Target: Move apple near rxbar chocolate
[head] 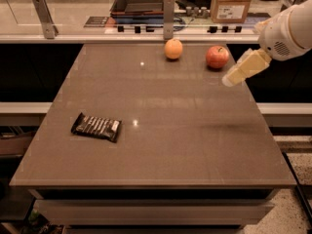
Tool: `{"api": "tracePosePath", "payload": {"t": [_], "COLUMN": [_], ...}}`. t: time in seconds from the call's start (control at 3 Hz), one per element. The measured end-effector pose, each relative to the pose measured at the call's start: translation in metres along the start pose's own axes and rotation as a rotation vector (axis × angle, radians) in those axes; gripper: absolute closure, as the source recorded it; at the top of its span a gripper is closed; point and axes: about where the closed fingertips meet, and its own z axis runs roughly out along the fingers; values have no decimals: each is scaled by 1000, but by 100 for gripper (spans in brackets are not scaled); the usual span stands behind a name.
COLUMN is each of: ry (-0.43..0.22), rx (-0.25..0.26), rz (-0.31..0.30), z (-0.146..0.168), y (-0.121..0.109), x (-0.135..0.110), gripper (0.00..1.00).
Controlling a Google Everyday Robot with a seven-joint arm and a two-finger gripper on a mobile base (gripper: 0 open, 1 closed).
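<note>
The red apple [217, 56] sits on the grey table [195, 145] at the far right, near the back edge. The rxbar chocolate [96, 126], a dark flat bar with white lettering, lies at the front left of the table. My gripper [240, 71] hangs above the right side of the table, just right of and in front of the apple, apart from it. The arm comes in from the upper right.
A plain orange fruit [173, 48] sits at the back middle, left of the apple. Behind the table runs a counter with a dark tray [140, 1], a cardboard box [233, 3] and metal posts [168, 16].
</note>
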Motion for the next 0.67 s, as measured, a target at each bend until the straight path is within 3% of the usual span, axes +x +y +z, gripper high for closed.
{"api": "tracePosePath", "payload": {"t": [0.67], "ry": [-188], "rx": [20], "rz": [144], "z": [60], "y": [-59], "x": [-14], "gripper": [0]}}
